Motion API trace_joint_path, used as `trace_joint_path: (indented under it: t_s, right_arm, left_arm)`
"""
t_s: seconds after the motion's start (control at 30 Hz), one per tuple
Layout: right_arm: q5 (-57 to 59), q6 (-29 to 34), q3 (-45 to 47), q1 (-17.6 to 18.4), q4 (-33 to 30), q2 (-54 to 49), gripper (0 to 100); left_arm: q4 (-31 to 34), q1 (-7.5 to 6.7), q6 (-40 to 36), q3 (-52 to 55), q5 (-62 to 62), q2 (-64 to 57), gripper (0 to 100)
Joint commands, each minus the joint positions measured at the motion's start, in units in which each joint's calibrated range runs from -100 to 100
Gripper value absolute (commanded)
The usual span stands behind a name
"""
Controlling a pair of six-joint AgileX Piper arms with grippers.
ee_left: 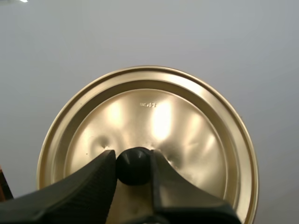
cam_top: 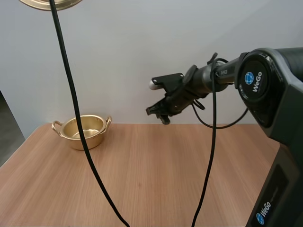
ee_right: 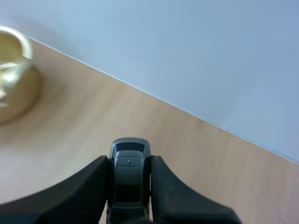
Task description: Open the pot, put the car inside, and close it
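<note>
- The right gripper (ee_right: 130, 161) pinches the dark car (ee_right: 129, 179) between its fingertips, above the table (cam_top: 165, 179).
- The open pot (cam_top: 83, 131) sits below it, to its left.
- The left gripper (ee_left: 133, 156) clamps the knob (ee_left: 134, 166) of the lid (ee_left: 154, 112).

the word "wego" stands in white letters beside a round blue-and-white badge on the black circular joint cap (cam_top: 255, 80) of the right arm (cam_top: 284, 113). the same "wego", again with a small blue badge, runs slantwise low on the dark grey base column (cam_top: 279, 189) of that arm. a short line of small white lettering sits on the black forearm tube (cam_top: 222, 72), too small to read. on the knob side of the gold round metal lid (ee_left: 154, 121), a tiny stamped mark lies above the black knob (ee_left: 134, 165); its characters are not legible.
</note>
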Motion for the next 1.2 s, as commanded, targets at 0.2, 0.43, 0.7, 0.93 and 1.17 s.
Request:
trace_joint_path:
  t_s: [0.2,0.43,0.7,0.93,1.17]
  right_arm:
    - [-5.58,-3.26,-8.86,13.9,1.05,0.51,0]
    - [-18.83,-5.64,-9.61,18.26,1.15,8.11,0]
    - [-18.75,-5.64,-21.57,19.78,0.92,20.48,0]
    - [-20.14,-5.64,-28.91,19.78,-1.88,29.3,0]
    - [-30.93,-5.64,-30.45,19.78,-5.24,33.54,0]
  left_arm:
    - [10.61,0.03,-8.22,-0.02,-0.85,-3.11,0]
    - [10.4,0.03,-10.45,-0.02,3.44,-4.35,0]
    - [10.15,1.31,-10.45,-0.02,4.65,-5.16,0]
    - [9.72,1.55,-10.26,-0.02,5.36,-4.87,0]
    - [9.67,1.55,-8.91,-0.02,6.56,-4.42,0]
